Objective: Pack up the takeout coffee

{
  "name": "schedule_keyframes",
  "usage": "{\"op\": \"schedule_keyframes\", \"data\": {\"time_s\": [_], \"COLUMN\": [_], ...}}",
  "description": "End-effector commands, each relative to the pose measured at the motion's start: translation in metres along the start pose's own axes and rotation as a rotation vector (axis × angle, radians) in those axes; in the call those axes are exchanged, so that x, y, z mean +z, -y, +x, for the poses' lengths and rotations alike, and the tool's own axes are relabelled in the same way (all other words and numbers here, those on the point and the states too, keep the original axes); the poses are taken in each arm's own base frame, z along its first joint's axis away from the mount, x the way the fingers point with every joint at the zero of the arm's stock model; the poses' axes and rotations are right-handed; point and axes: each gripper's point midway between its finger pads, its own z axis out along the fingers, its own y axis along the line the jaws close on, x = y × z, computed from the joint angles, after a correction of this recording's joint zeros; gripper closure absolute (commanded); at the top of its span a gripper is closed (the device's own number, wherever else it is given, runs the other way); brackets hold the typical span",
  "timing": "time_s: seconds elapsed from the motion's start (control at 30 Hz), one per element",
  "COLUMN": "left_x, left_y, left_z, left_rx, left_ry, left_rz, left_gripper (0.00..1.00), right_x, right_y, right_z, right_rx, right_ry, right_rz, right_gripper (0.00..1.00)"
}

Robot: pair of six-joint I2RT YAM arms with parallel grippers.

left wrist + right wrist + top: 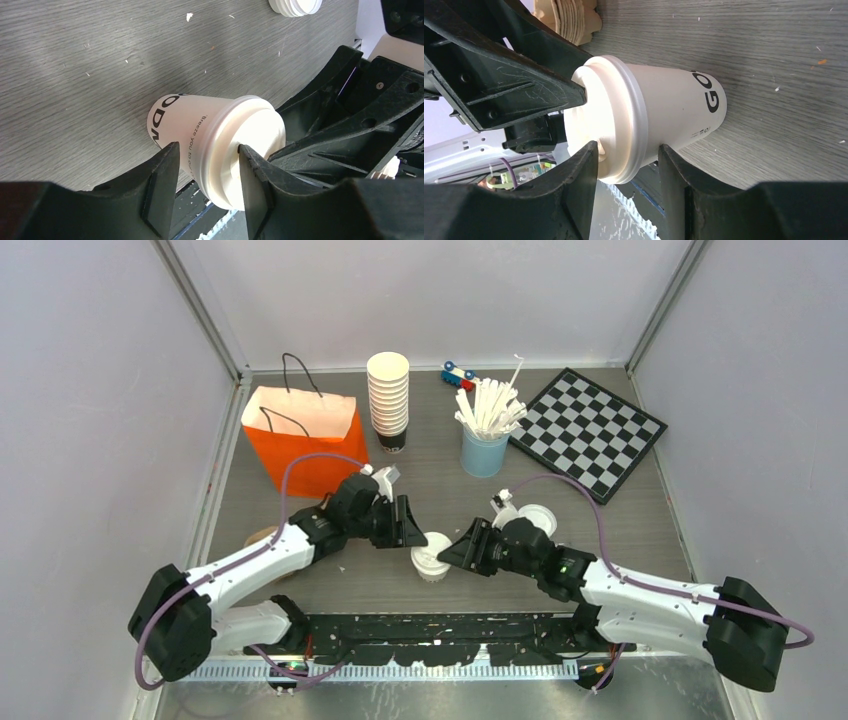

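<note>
The table is grey laminate with a fine wood grain, flecked with pale crumbs. At its far right lies a flat checkerboard of black and pale squares, turned cornerwise. At far left stands an orange paper bag, open-topped and white inside, with thin black cord handles. Beside it rises a stack of cream cups, ribbed by their rolled rims. Further right is a light-blue cup bristling with white sticks.

One takeout coffee cup stands upright near the table's front middle, between the two arms. It is smooth white paper with black lettering, capped by a round, glossy white plastic lid with a raised rim. The left gripper and right gripper, both of matte black plastic, flank it at lid height. Each has its jaws partly apart across the lid's edge; whether either presses on it cannot be told. A small blue and red toy car sits at the back.

The lettering is cut off by the cup's curve. A stack of white lids stands just behind the right gripper, half hidden. A brown stack by the left arm is cropped and unclear.
</note>
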Motion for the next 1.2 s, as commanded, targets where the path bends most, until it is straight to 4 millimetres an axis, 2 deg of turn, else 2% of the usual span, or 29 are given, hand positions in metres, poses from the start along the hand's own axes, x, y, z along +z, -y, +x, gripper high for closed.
{"op": "schedule_keyframes", "data": {"time_s": [0.0,0.17,0.23,0.3,0.37,0.47,0.67,0.8,1.0,1.07,1.17], "left_x": [0.002,-0.004,-0.009,-0.015,-0.022,-0.029,-0.031,-0.036,-0.036,-0.034,-0.033], "left_y": [-0.023,-0.029,-0.021,-0.009,0.001,0.005,0.001,0.006,0.016,0.023,0.031], "left_z": [0.012,0.017,0.016,0.014,0.011,0.009,0.017,0.014,0.011,0.009,0.008], "left_rx": [-0.018,-0.05,-0.07,-0.085,-0.09,-0.096,-0.114,-0.103,-0.075,-0.06,-0.031], "left_ry": [-0.014,0.002,0.015,0.03,0.047,0.06,0.051,0.069,0.071,0.064,0.046], "left_rz": [-0.071,-0.09,-0.054,-0.005,0.029,0.042,0.046,0.067,0.113,0.145,0.181], "left_gripper": [0.52,0.54,0.54,0.54,0.54,0.54,0.55,0.54,0.51,0.5,0.47], "right_x": [0.0,-0.002,-0.005,-0.008,-0.01,-0.011,-0.005,-0.01,-0.019,-0.024,-0.035], "right_y": [0.059,0.073,0.069,0.055,0.045,0.032,0.007,-0.005,-0.007,-0.008,-0.014], "right_z": [0.025,0.026,0.017,0.004,-0.019,-0.035,-0.039,-0.041,-0.04,-0.043,-0.048], "right_rx": [-0.02,-0.037,-0.071,-0.118,-0.164,-0.221,-0.284,-0.294,-0.282,-0.274,-0.259], "right_ry": [-0.064,-0.057,-0.034,-0.009,0.056,0.055,-0.013,-0.012,-0.012,0.002,0.029], "right_rz": [0.161,0.195,0.202,0.185,0.195,0.185,0.129,0.099,0.095,0.104,0.109], "right_gripper": [0.5,0.5,0.49,0.48,0.47,0.45,0.42,0.41,0.41,0.38,0.29]}}
